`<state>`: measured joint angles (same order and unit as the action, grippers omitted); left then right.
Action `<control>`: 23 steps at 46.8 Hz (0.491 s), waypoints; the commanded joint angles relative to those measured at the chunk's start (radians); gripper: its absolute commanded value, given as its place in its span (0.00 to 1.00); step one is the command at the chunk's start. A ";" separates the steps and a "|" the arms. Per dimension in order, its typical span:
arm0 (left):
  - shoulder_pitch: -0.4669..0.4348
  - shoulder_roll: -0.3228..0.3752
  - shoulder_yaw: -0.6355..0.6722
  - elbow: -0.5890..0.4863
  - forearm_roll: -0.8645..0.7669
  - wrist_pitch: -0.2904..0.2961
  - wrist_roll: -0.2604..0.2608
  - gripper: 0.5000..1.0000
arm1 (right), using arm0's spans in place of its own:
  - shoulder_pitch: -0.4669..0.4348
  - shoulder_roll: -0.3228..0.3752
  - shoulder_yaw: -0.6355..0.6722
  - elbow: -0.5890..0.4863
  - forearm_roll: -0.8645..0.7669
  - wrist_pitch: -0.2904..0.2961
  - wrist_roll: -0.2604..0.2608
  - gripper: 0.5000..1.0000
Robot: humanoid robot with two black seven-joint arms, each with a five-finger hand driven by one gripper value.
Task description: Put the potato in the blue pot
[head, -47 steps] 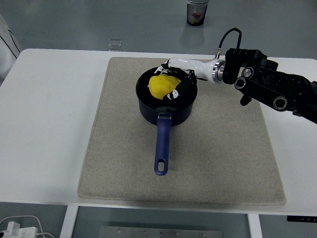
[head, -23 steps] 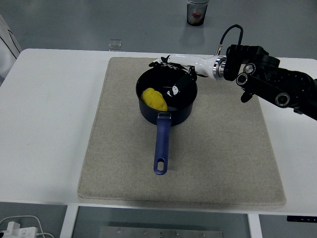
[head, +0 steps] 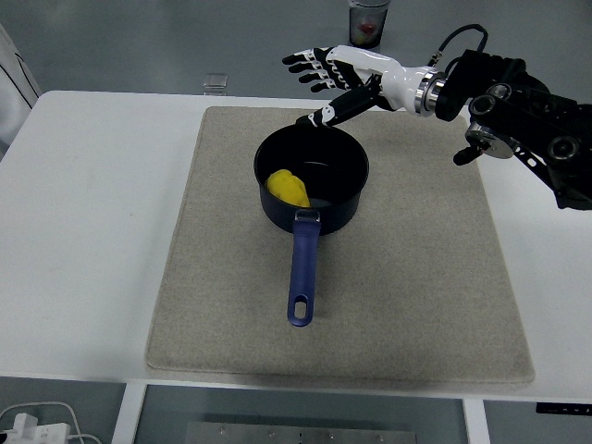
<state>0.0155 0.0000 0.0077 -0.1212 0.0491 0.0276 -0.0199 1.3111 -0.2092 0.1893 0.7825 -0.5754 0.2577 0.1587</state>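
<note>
Since the potato (head: 288, 188) is seen lying inside the blue pot (head: 312, 190), at its left wall, placement is judged done. Right hand (head: 335, 76): fingers spread, empty, above the far rim; a clear lift away is advised, pot handle (head: 301, 273) untouched.

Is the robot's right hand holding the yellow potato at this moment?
No, the yellow potato lies inside the dark blue pot, and the right hand is open above.
</note>
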 commanded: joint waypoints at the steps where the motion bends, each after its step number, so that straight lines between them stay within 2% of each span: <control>1: 0.000 0.000 0.000 0.000 0.000 0.000 0.000 0.99 | -0.012 -0.030 0.010 -0.002 0.083 -0.001 -0.005 0.82; 6: 0.000 0.000 0.000 0.000 0.000 0.000 0.000 0.99 | -0.024 -0.059 0.010 -0.006 0.141 -0.008 -0.007 0.83; 13: 0.000 0.000 0.000 0.000 0.000 0.000 0.000 0.99 | -0.059 -0.134 0.050 -0.020 0.199 -0.002 -0.007 0.83; 23: 0.000 0.000 0.000 0.000 0.000 0.000 0.000 0.99 | -0.095 -0.151 0.075 -0.101 0.334 -0.005 -0.007 0.83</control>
<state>0.0152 0.0000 0.0076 -0.1212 0.0491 0.0276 -0.0200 1.2277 -0.3575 0.2637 0.7101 -0.2860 0.2528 0.1516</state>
